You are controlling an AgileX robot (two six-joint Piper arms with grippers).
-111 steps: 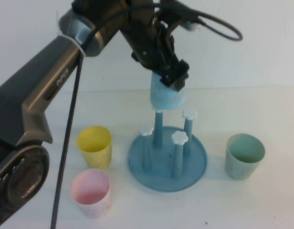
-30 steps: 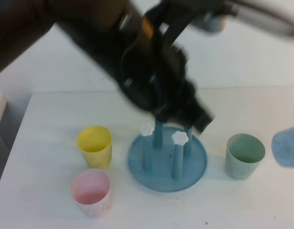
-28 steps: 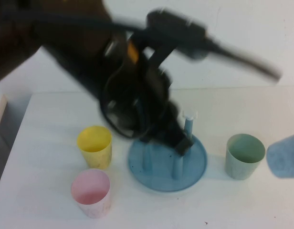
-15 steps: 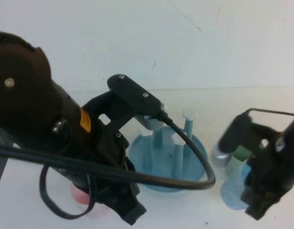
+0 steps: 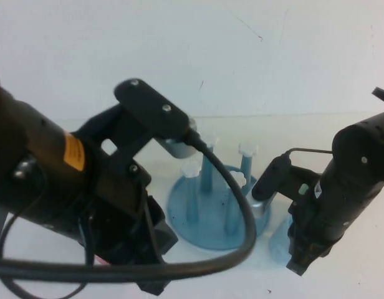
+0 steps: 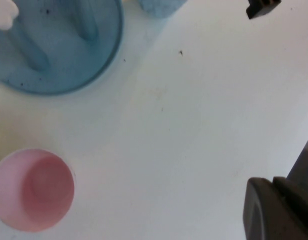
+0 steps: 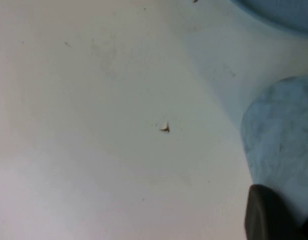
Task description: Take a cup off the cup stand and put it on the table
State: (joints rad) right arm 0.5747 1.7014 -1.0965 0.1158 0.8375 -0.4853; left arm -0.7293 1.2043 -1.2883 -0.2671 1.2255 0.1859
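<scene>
A broad white table [image 5: 366, 274] is seen from above, with two dark robot arms filling much of the high view. The cup stand [image 5: 207, 215], a round blue dish with upright blue pegs topped by white flower-shaped knobs, is set near the middle of the table; no cup is seen on the pegs that show. The light sky-blue cup [image 5: 279, 244] is placed on the table just to the right of the stand, largely hidden behind the right arm. In the right wrist view it [image 7: 281, 150] appears as a mottled blue rounded shape close beside a dark fingertip [image 7: 269, 217]. The right gripper [image 5: 302, 261] is held low over the table at the cup, but whether its fingers are closed on the cup cannot be told. The left gripper [image 5: 156, 283] is raised at the front left, and its fingers are closed on nothing. A pink cup [image 6: 33, 189] is shown upright and empty in the left wrist view, near the stand's dish [image 6: 59, 47].
</scene>
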